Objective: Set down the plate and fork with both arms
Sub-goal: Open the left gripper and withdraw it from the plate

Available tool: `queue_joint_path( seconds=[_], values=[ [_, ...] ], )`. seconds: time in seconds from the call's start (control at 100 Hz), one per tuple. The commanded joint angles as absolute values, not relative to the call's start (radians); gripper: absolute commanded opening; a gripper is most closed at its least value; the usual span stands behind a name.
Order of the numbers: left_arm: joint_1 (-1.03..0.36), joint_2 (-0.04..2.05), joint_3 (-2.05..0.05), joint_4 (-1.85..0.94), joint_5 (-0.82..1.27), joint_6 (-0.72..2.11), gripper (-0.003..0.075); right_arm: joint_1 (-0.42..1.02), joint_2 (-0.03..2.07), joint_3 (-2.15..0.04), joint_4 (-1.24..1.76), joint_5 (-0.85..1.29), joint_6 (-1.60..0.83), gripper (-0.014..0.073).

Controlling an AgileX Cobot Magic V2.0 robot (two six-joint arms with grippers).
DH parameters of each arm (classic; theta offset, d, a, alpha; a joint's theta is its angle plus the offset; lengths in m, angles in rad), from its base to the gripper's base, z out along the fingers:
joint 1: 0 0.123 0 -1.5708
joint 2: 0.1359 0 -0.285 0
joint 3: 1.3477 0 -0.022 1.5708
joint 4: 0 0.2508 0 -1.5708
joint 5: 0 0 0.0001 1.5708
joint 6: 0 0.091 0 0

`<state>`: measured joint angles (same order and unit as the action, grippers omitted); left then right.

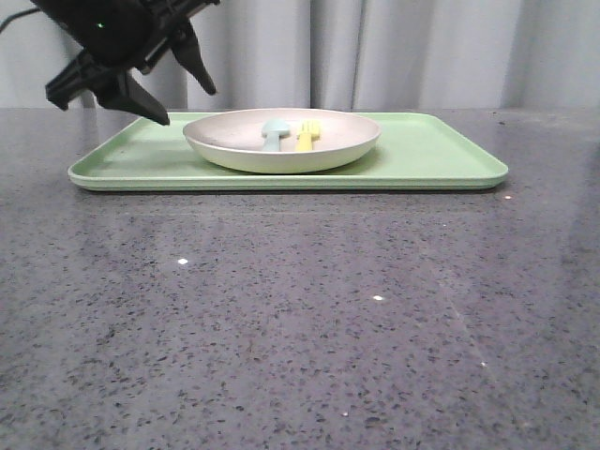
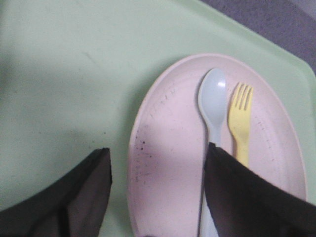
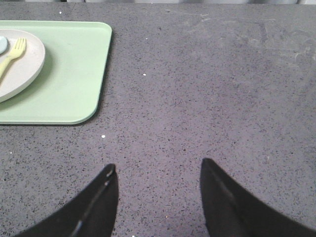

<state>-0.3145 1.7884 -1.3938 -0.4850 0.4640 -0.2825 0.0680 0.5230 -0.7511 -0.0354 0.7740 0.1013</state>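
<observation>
A dark grey, speckled stone-look worktop [image 1: 300, 319] with a glossy sheen carries a flat, rectangular, light-green plastic tray [image 1: 441, 155] with rounded corners and a low raised rim. On the tray sits the shallow, round, cream-white plate [image 1: 281, 141] with a pale greenish underside; its matte inner surface shows small dark specks and faint scuffs in the left wrist view.

Inside the plate lie two small utensils, side by side and parallel, close together with a narrow gap between them. One is the small yellow plastic fork [image 2: 240, 121] with short tines and a flat handle. The other is a pale blue plastic spoon [image 2: 213, 106] with a smooth oval bowl. In the front view, the fork's long axis runs front to back, tines pointing away from the camera toward the curtain, and it lies to the right of the spoon.

The left tool [image 1: 131, 80], black with wedge-shaped fingers, hangs above the tray's left part with its fingers spread apart, holding nothing. The plate lies partly between and below its fingers; the fork's handle end passes behind one finger [image 2: 247, 197].

The right tool [image 3: 158, 200] hovers over bare worktop, fingers apart and empty. The tray, plate and fork lie well off to its left.
</observation>
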Motion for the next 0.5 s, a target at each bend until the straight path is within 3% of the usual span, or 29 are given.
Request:
queue_joint_path(
  seconds=[0.0, 0.49],
  values=[
    [-0.293, 1.692, -1.426, -0.463, 0.441, -0.295, 0.0411, 0.067, 0.534, -0.787, -0.044, 0.696, 0.094, 0.0395],
    [-0.243, 1.366, -1.418, 0.058, 0.661, -0.284, 0.0411, 0.067, 0.534, -0.787, -0.044, 0.697, 0.094, 0.0395]
  ],
)
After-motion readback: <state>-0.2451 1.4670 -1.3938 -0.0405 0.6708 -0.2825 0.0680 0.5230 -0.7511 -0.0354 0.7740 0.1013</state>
